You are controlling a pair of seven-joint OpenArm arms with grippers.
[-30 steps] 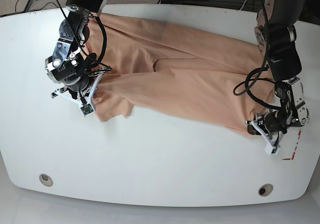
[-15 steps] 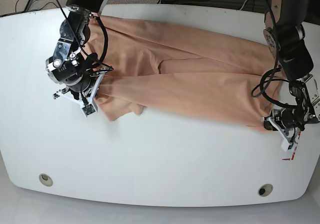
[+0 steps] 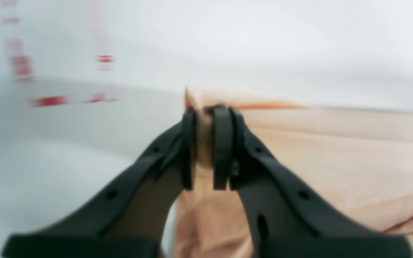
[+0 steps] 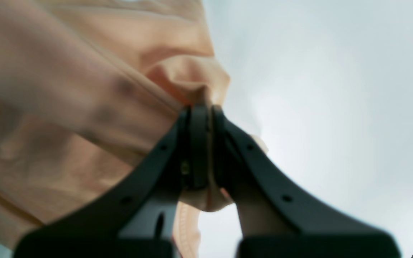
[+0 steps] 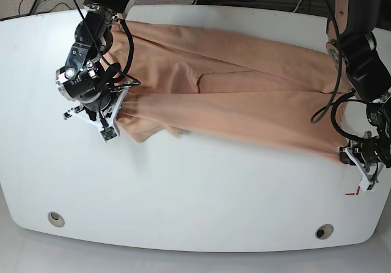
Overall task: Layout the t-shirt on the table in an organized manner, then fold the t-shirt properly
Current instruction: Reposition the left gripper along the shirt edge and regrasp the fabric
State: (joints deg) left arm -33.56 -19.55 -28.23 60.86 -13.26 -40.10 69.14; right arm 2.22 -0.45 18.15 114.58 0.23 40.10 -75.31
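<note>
The pale peach t-shirt [image 5: 244,96] lies stretched across the white table [image 5: 195,187], folded lengthwise, from far left to near right. My right gripper [image 5: 115,115] is at the shirt's left end and is shut on a bunched edge of the fabric [image 4: 188,82], as the right wrist view [image 4: 204,143] shows. My left gripper [image 5: 355,160] is at the shirt's right end and is shut on a corner of the fabric [image 3: 335,161], as the left wrist view [image 3: 203,143] shows. The smiley print is hidden.
Red tape marks [image 5: 352,193] lie just below my left gripper and also show in the left wrist view [image 3: 70,100]. Two grey grommets [image 5: 55,218] [image 5: 324,231] sit near the table's front edge. Cables lie beyond the far edge.
My left gripper has moved toward the table's right edge with the shirt corner, drawing the shirt longer and tauter. My right gripper has hardly moved.
</note>
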